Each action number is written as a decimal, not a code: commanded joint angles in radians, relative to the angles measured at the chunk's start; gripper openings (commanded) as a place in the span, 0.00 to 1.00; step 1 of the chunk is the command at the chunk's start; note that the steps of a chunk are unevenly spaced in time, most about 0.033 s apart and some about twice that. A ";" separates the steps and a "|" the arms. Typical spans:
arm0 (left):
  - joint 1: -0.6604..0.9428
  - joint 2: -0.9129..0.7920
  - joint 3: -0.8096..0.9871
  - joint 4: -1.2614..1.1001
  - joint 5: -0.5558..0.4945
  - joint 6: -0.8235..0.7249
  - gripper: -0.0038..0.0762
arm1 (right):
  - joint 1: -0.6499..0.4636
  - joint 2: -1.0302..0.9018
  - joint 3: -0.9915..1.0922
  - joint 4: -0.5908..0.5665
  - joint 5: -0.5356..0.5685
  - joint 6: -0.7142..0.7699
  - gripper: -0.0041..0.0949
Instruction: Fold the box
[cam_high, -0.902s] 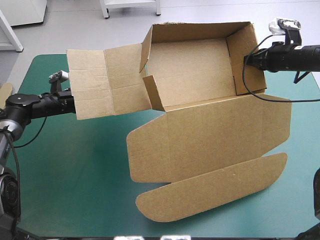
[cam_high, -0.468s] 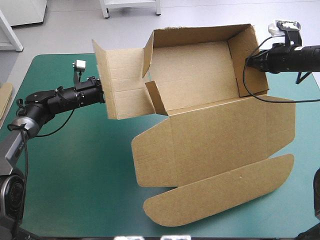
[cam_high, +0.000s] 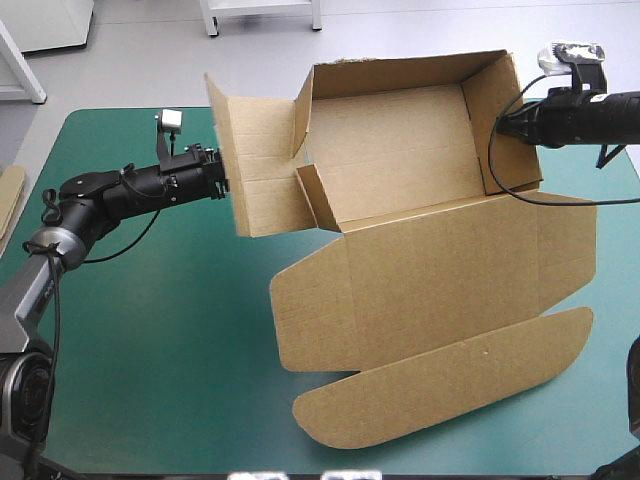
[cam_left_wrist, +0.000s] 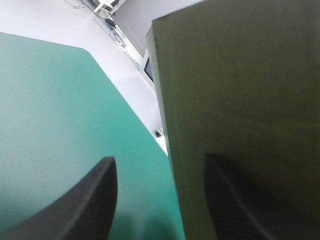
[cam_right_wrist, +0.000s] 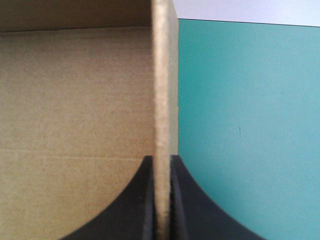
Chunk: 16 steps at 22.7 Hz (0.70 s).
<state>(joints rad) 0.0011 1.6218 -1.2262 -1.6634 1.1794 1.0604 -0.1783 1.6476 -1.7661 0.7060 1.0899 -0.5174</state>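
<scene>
Items on the teal-green table (cam_high: 150, 350), left to right.

1. Spare board (cam_high: 9, 195): a brown edge at the table's left edge.
2. Left gripper (cam_high: 222, 183) (cam_left_wrist: 156, 160): released, black fingers standing apart. The side panel's edge lies between them, one finger against its face, the other clear of it over the table.
3. Side panel (cam_high: 255, 170) (cam_left_wrist: 240, 100): the box's left flap, raised nearly upright.
4. Box (cam_high: 400, 160): far middle of the table, an open tray with walls raised and a bare brown floor (cam_right_wrist: 75, 100).
5. Lid (cam_high: 430, 290): flat, reaching toward the near edge and ending in a rounded tuck flap (cam_high: 440, 385).
6. Right wall (cam_high: 497, 155) (cam_right_wrist: 162, 100): upright.
7. Right gripper (cam_high: 500, 125) (cam_right_wrist: 162, 160): clenched on the right wall's top edge.
</scene>
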 joint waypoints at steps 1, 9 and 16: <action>-0.029 -0.046 -0.062 -0.180 0.119 -0.013 0.58 | -0.007 -0.049 -0.029 0.058 -0.048 0.015 0.02; -0.114 -0.046 -0.150 -0.180 0.078 -0.086 0.59 | -0.007 -0.039 -0.029 0.058 -0.050 0.015 0.02; -0.177 -0.046 -0.221 -0.090 -0.045 -0.186 0.60 | -0.007 -0.039 -0.029 0.056 -0.053 0.047 0.02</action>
<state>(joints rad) -0.1670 1.6218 -1.4025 -1.6634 1.1379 0.9072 -0.1783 1.6495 -1.7661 0.6974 1.0764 -0.4958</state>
